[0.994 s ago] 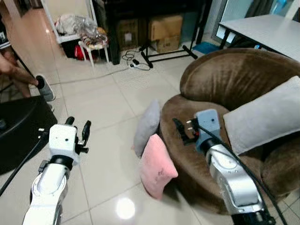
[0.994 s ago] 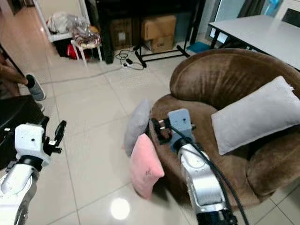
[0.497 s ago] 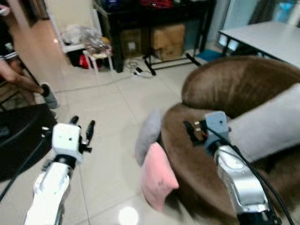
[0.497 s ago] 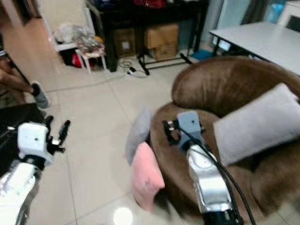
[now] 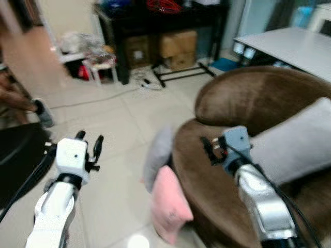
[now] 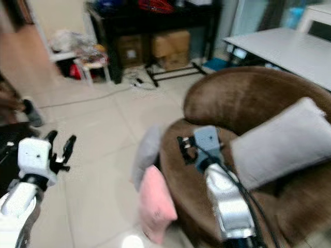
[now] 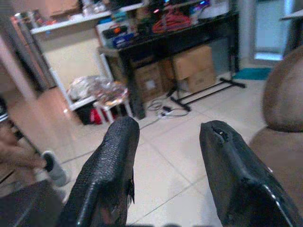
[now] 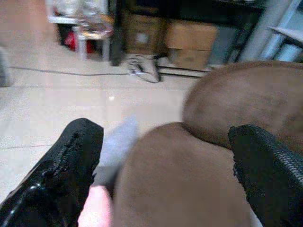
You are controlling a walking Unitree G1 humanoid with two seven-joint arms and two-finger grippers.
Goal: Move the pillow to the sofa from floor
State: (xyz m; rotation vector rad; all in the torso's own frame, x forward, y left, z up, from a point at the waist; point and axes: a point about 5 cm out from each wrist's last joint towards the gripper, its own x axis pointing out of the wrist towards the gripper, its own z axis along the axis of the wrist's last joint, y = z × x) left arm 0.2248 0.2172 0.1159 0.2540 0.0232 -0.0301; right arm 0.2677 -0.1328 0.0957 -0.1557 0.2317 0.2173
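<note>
A pink pillow stands on the tiled floor, leaning against the front of the round brown sofa. A grey pillow leans on the sofa just behind it. A larger grey pillow lies on the sofa seat. My right gripper is open, held above the sofa's front edge, a little right of the floor pillows, with nothing between its fingers. My left gripper is open over bare floor, well left of the pillows, its fingers empty.
A black stand with cardboard boxes and cables sits at the back. A white table stands behind the sofa. A person's leg and shoe are at far left, above a dark object.
The camera has shifted and blurred as I move; the sofa and pillows sit slightly lower and closer in view. Both grippers stay open and empty.
</note>
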